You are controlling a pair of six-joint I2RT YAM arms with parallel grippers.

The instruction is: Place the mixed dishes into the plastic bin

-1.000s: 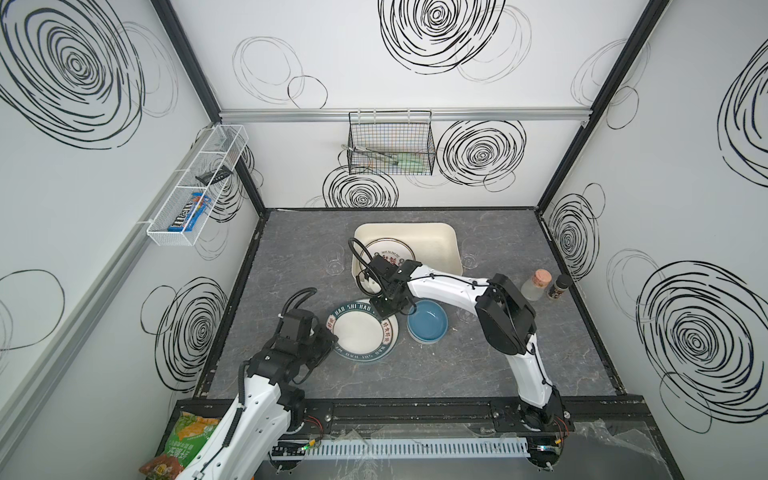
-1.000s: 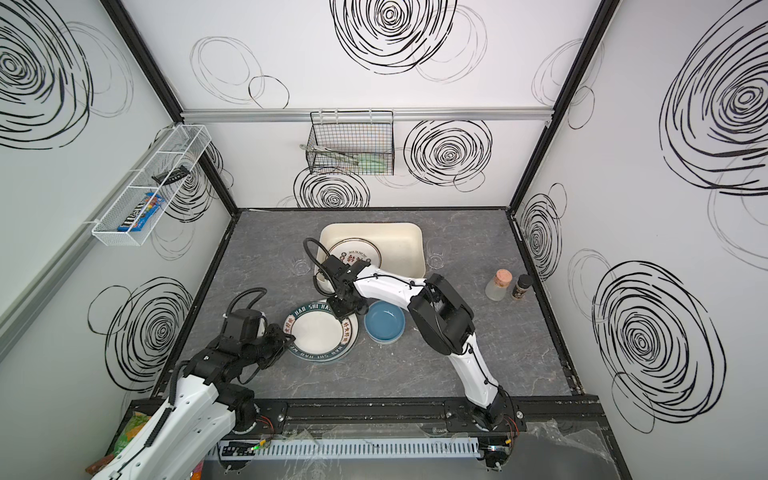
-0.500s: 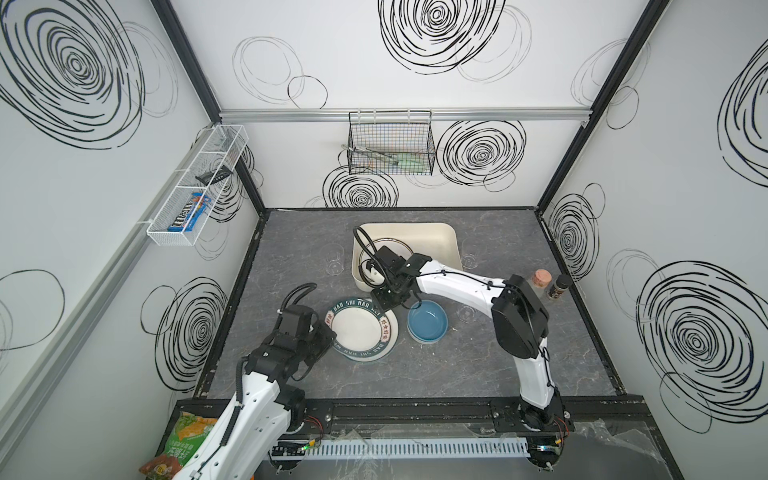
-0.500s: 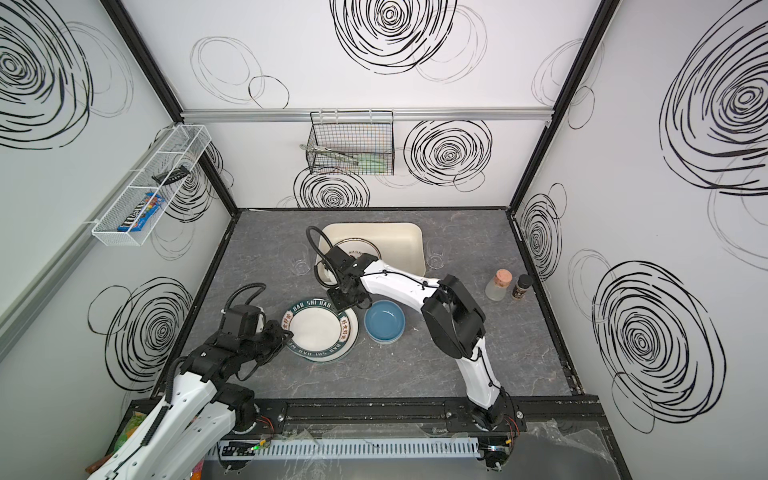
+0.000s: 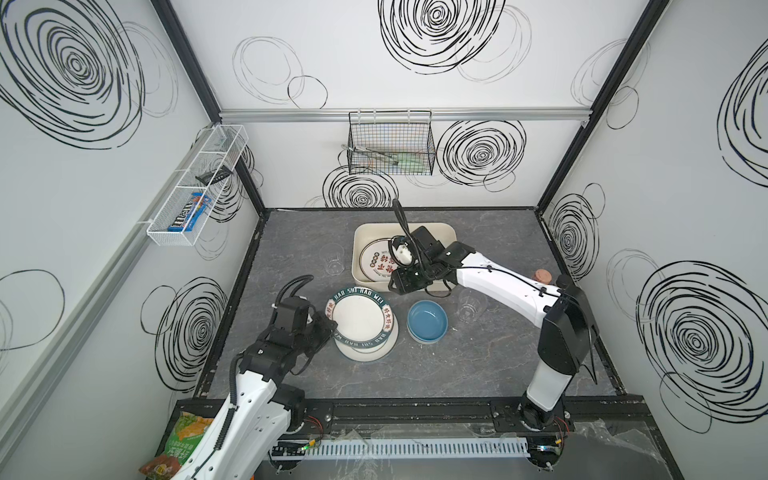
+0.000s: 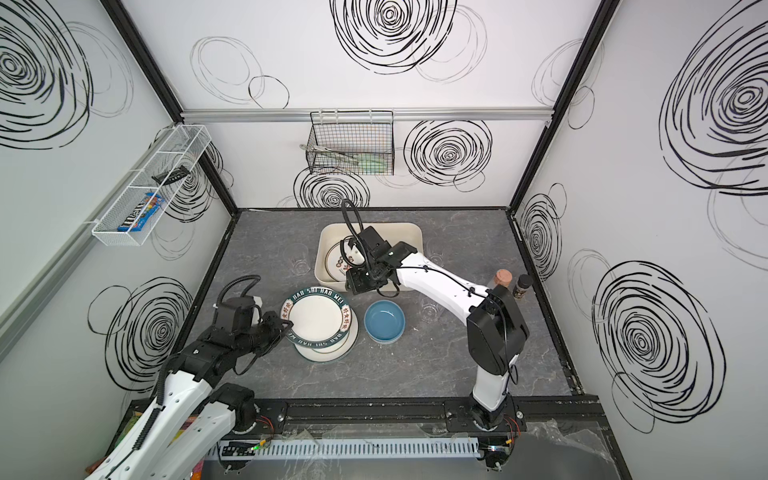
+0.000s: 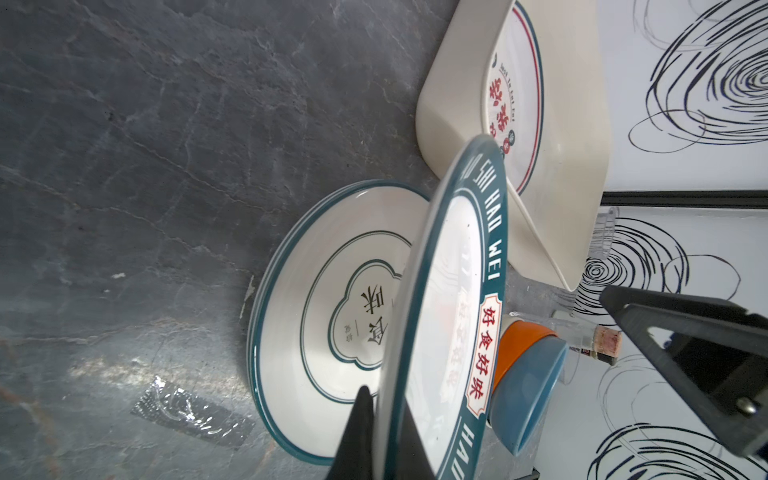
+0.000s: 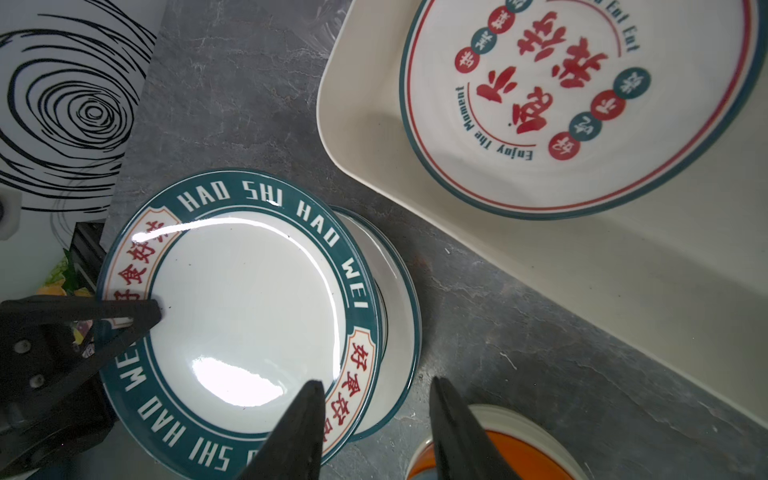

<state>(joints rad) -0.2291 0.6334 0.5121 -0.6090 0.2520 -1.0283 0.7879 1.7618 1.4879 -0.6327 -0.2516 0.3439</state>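
So: one red-character plate (image 5: 376,262) in plastic bin (image 5: 441,227). Left end effector (image 5: 331,327) clamps green-rim plate (image 5: 359,318); right end effector (image 8: 376,386) apart, empty. Second plate (image 5: 365,354), bowls (image 5: 427,321), cups (image 5: 469,305) remain.

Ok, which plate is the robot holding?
The plate with the dark green HAO SHI HAO WEI rim, pinched by the left pincer. The red-character plate lies in the plastic bin; the thin-lined plate lies flat underneath the held one.

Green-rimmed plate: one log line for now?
left gripper: shut on green-rimmed plate, tilted | right gripper: open, empty | plastic bin: holds red-character plate
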